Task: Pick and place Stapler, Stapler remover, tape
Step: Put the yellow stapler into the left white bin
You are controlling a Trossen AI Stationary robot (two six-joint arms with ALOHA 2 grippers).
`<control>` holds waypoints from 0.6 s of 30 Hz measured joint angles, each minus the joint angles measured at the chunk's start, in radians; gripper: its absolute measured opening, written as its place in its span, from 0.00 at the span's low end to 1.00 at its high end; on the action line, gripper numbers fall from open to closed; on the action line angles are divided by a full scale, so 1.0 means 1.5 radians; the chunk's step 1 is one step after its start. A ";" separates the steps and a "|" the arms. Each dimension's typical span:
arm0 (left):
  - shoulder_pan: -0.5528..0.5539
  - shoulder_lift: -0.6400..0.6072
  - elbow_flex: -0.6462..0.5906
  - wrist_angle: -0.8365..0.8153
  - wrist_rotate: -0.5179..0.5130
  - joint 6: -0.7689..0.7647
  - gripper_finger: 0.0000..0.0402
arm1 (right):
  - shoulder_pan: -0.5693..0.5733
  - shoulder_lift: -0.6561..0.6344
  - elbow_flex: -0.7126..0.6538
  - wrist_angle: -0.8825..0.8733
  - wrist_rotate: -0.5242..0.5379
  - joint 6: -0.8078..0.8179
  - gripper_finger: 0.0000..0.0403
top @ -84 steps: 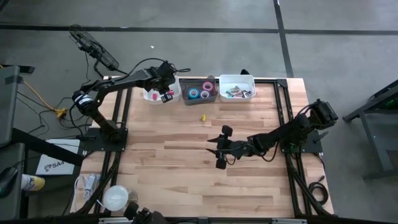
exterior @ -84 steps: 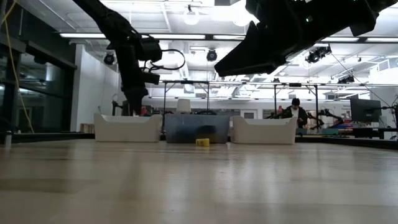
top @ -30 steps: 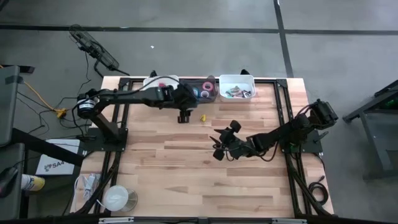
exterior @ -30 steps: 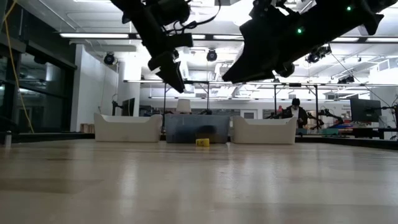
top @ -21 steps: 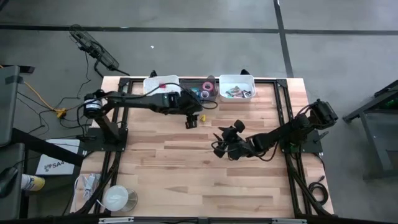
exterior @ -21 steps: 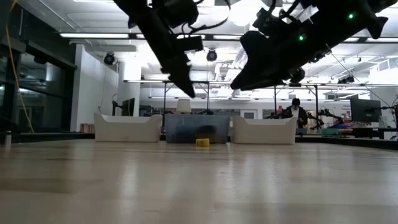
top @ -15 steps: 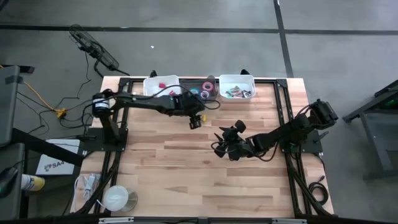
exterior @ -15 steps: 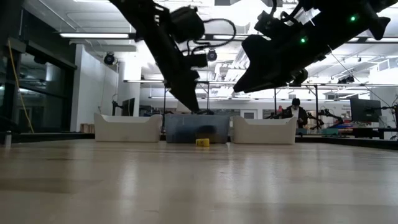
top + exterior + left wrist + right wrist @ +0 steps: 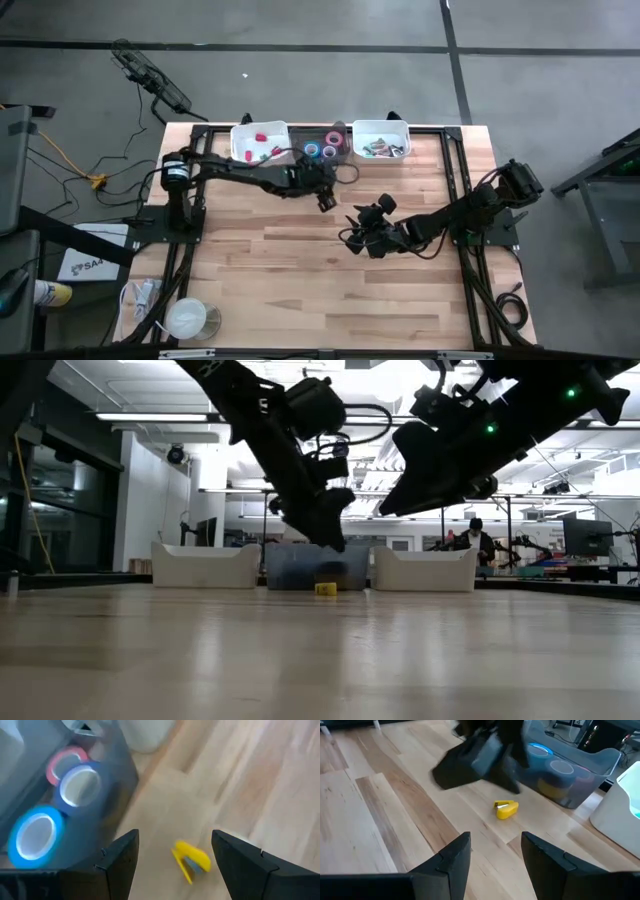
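Observation:
A small yellow thing with a grey inside lies on the wooden table in front of the grey bin; stapler or stapler remover, I cannot tell. My left gripper hangs open just above it, slanting down, a finger on either side and clear of it. Blue and pink rolls of tape lie in the grey bin. My right gripper is open and holds nothing; it hovers over the table's middle, facing the yellow thing.
Three bins stand in a row at the far edge: a white one with red pieces, the grey one with tape, and a white one with mixed small things. Bare wood lies toward the near edge.
My left gripper has come away from the far bins, toward the table's right and near edges, and sunk toward the yellow thing, rolling as it went. Its fingers have opened wider. The yellow thing has not moved.

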State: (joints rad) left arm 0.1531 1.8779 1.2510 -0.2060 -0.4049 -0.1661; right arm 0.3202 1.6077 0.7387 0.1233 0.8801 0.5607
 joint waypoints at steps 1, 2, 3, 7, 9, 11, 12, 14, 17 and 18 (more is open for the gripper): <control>-0.005 0.004 -0.001 -0.003 -0.006 0.000 0.61 | 0.000 0.000 0.000 -0.003 0.001 0.000 0.42; -0.011 0.008 -0.002 -0.002 -0.017 -0.003 0.61 | 0.000 0.000 0.000 -0.004 0.001 0.001 0.42; -0.017 0.014 -0.002 0.007 -0.029 -0.011 0.61 | 0.000 0.000 0.000 -0.006 0.000 0.002 0.42; -0.039 0.025 -0.002 0.006 -0.099 -0.058 0.61 | 0.000 0.000 0.000 -0.010 0.001 0.008 0.42; -0.048 0.028 -0.002 0.004 -0.129 -0.084 0.61 | 0.000 0.000 0.000 -0.010 0.000 0.009 0.42; -0.057 0.028 -0.002 0.006 -0.155 -0.107 0.61 | 0.000 0.000 0.000 -0.010 0.000 0.010 0.42; -0.061 0.028 -0.002 0.006 -0.168 -0.119 0.61 | 0.000 0.000 0.000 -0.010 0.000 0.011 0.42; -0.070 0.028 -0.002 0.006 -0.191 -0.137 0.61 | 0.000 0.000 0.000 -0.010 0.000 0.011 0.42; -0.082 0.028 -0.002 0.009 -0.211 -0.166 0.61 | 0.000 0.000 0.000 -0.009 0.000 0.011 0.42; -0.083 0.028 -0.002 0.010 -0.212 -0.173 0.61 | 0.000 0.000 0.000 -0.009 0.000 0.011 0.42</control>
State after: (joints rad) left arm 0.0288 1.9198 1.2480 -0.1909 -0.7223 -0.4250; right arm 0.3202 1.6077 0.7387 0.1097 0.8803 0.5766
